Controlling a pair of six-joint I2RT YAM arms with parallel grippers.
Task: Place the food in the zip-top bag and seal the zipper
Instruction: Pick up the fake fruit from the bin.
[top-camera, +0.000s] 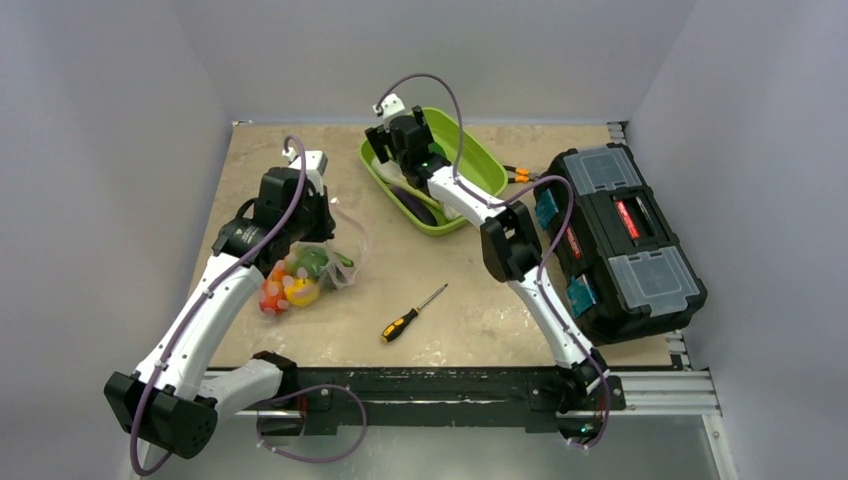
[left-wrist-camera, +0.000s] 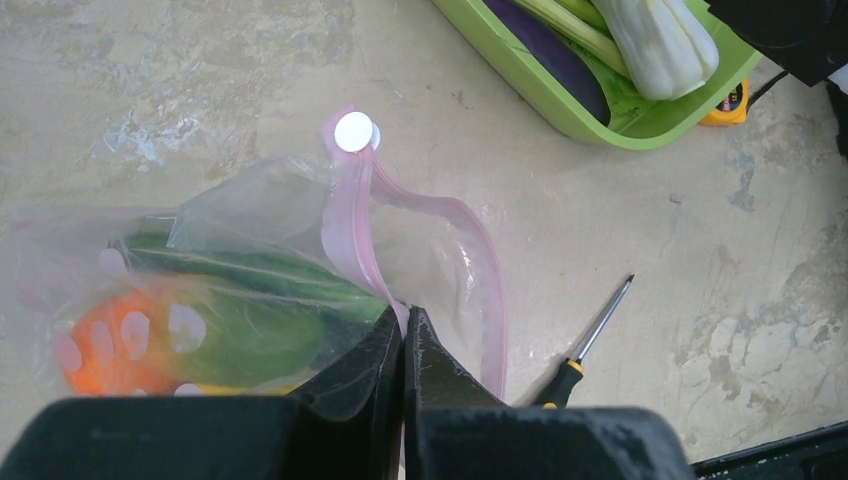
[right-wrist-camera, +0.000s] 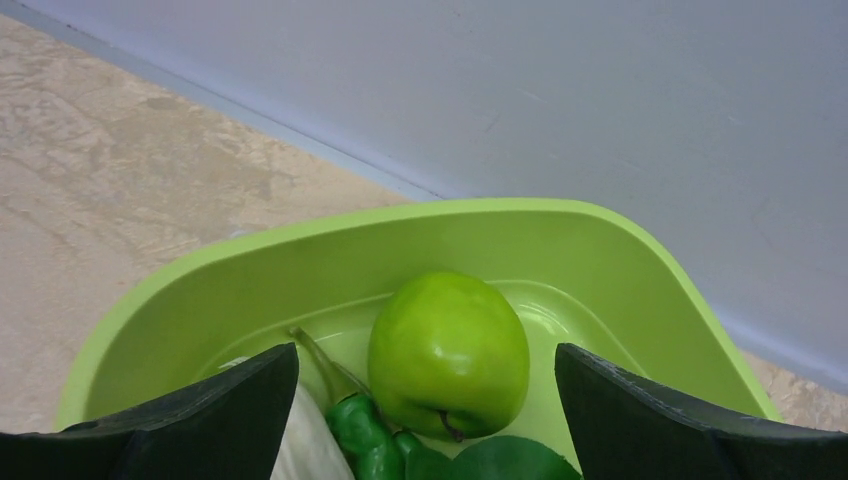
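L gripper clenched on zipper — bag w/ food at 9 o'clock on table. R gripper spread wide over apple in tray — 12 o'clock.

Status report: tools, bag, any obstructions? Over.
Left tool shut on zipper, zip-top bag mouth unsealed. Right tool open over green apple in tray. Screwdriver lies beside bag, apart.

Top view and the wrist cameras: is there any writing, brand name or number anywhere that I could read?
No text can be read in any view.
On the black toolbox: a red label, too small to read.
On the zip-top bag: a white round zipper slider, blank.
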